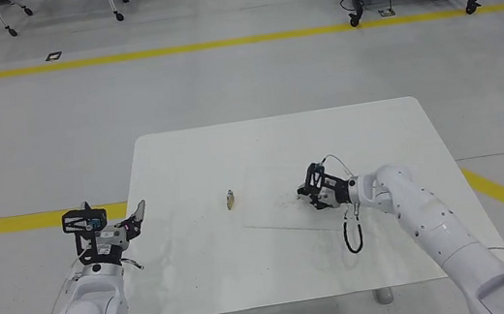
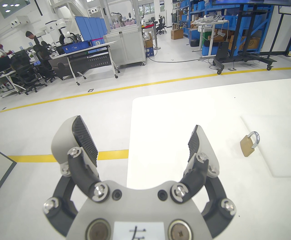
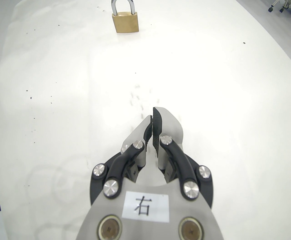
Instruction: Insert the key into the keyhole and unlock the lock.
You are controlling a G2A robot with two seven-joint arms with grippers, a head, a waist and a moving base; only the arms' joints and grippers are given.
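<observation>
White table (image 1: 231,150); central padlock (image 3: 126,22) (brass)

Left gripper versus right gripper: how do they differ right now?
The left gripper has its jaws wide apart; the right gripper has its jaws closed together. The left gripper sits at the edge of the table, partly over the floor; the right gripper is well in over the table. Only the right gripper faces toward the padlock, which lies on the table between them.
</observation>
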